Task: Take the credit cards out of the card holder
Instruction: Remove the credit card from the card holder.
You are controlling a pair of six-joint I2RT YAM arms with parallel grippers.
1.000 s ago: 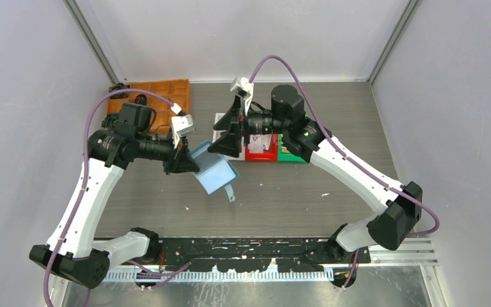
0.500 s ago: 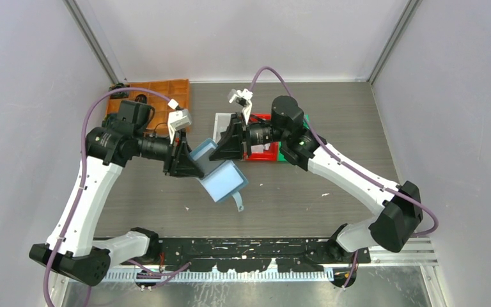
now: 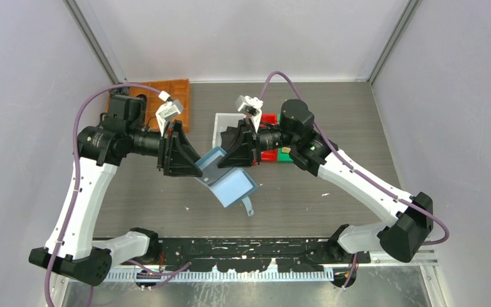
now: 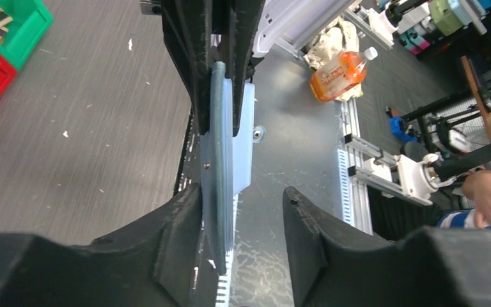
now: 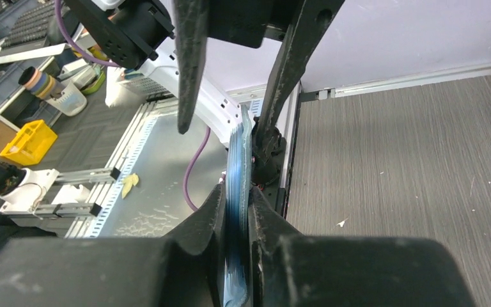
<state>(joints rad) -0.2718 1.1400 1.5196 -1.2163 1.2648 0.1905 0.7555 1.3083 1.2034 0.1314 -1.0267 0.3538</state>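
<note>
The blue card holder (image 3: 233,185) hangs unfolded above the table's middle, its strap dangling below. My right gripper (image 3: 225,163) reaches in from the right and is shut on the holder's upper edge. The right wrist view shows the holder (image 5: 236,173) edge-on, pinched between both jaws of that gripper (image 5: 235,192). My left gripper (image 3: 195,167) sits at the holder's left side and is open. In the left wrist view one finger rests against the holder (image 4: 220,160) and the other stands apart from it (image 4: 243,195). I cannot make out the credit cards.
An orange tray (image 3: 174,96) sits at the back left. A white bin (image 3: 220,123), a red bin (image 3: 269,157) and a green bin (image 3: 286,156) stand behind the right gripper. The arms' metal base rail (image 3: 256,259) runs along the near edge.
The right gripper closed on the card holder, then the left gripper opened off it. The holder and the right gripper shifted slightly right and toward the near edge.
</note>
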